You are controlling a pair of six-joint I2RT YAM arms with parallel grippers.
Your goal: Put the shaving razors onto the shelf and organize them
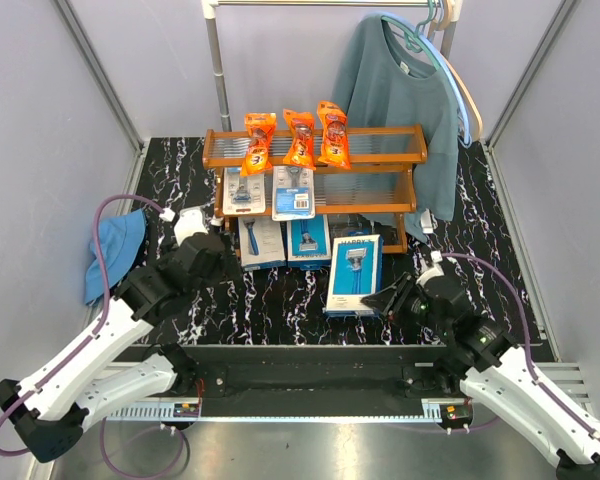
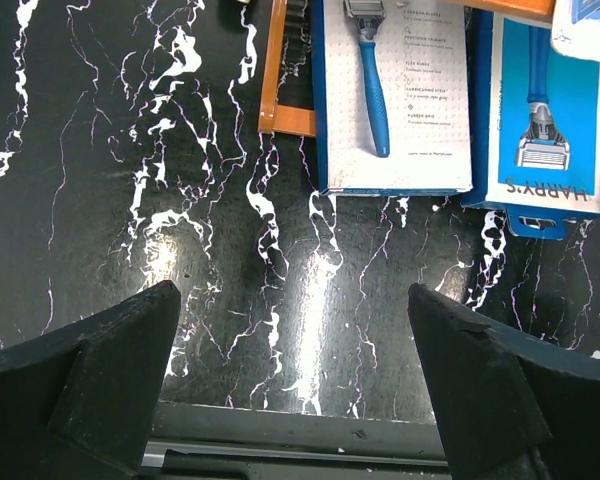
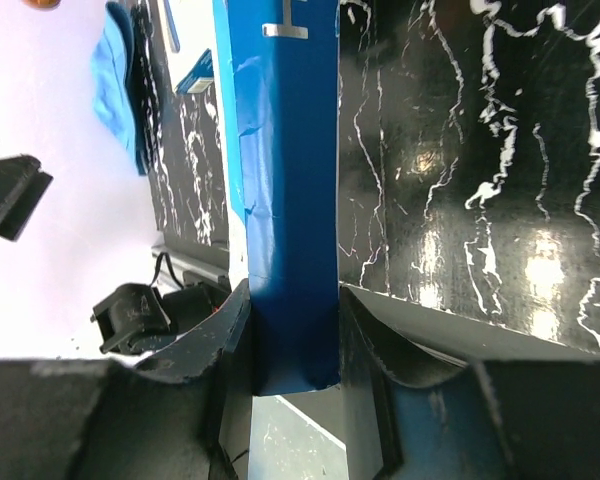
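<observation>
The wooden shelf stands at the back. Three orange razor bags sit on its top tier. Two blister cards lean on the middle tier. Two blue razor boxes rest at the bottom tier; they also show in the left wrist view. My right gripper is shut on the lower right corner of a third blue razor box, holding it in front of the shelf; in the right wrist view the box edge sits between the fingers. My left gripper is open and empty above the black table.
A blue cloth lies at the left edge. A teal sweater hangs from a metal rail behind the shelf and drapes past its right end. Grey walls close in both sides.
</observation>
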